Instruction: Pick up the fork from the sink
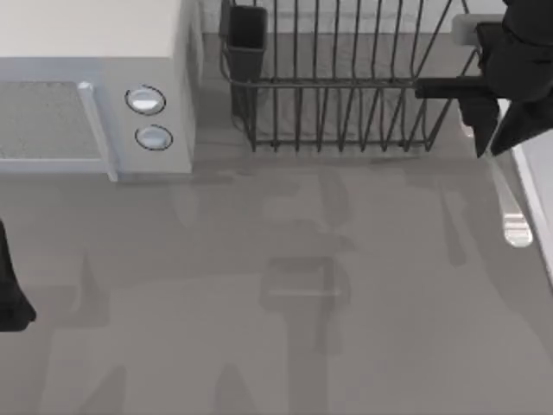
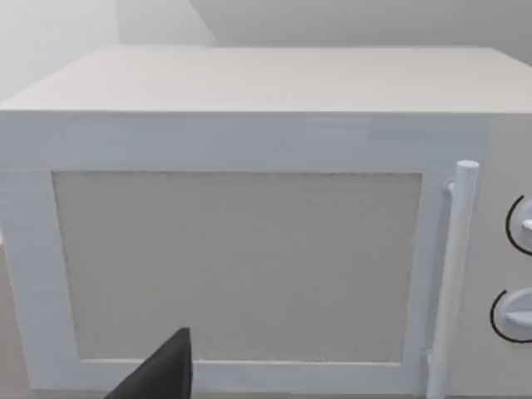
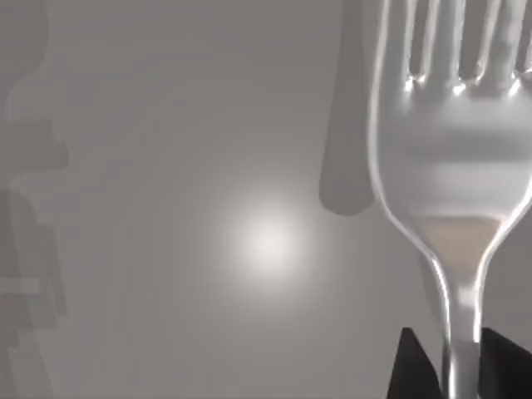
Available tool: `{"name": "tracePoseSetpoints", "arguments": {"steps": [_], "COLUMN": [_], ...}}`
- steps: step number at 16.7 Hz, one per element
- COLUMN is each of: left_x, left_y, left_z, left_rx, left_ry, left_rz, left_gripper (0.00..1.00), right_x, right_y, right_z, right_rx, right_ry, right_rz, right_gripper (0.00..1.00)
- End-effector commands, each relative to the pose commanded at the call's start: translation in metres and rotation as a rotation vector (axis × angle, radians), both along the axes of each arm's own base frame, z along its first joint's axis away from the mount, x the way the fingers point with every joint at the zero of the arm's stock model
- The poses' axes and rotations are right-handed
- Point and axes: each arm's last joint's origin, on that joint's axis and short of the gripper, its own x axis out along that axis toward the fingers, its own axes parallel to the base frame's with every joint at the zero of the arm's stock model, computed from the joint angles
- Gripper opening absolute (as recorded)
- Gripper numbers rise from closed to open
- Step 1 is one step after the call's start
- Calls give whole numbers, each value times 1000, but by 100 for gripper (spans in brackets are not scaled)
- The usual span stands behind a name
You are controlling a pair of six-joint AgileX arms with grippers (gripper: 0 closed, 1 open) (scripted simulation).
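- the right gripper hangs at the worktop's right edge beside the dish rack, its fingers pinching the neck of the fork.
- the fork's handle end juts out below the gripper, along the sink's pale rim, seemingly lifted.
- done well, the step calls for a firm pinch and a straight, slow rise, since the slim metal could pivot or slip between the fingers.
- the left gripper sits parked at the left edge, facing the microwave; whether it is spread cannot be told.
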Motion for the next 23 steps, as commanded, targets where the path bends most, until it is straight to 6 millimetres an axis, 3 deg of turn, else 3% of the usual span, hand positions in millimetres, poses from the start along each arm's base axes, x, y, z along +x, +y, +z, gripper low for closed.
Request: {"name": "tracePoseSetpoints", "arguments": {"steps": [3, 9, 18, 23], "left_x": [0, 0, 0, 0], "left_y": [0, 0, 0, 0], "left_z": [0, 0, 0, 0], "left_rx": [0, 0, 0, 0], "left_ry": [0, 0, 0, 0], "left_rz": [0, 0, 0, 0], "left_gripper": [100, 100, 100, 100], "right_x": [-24, -22, -23, -24], "right_y": [19, 19, 20, 19], "right_z": [7, 3, -96, -103], "right_rx": [-4, -1, -2, -4], "right_ry": [9, 9, 5, 9], "right_rz": [0, -4, 0, 0], "right_gripper": [0, 0, 0, 0]}}
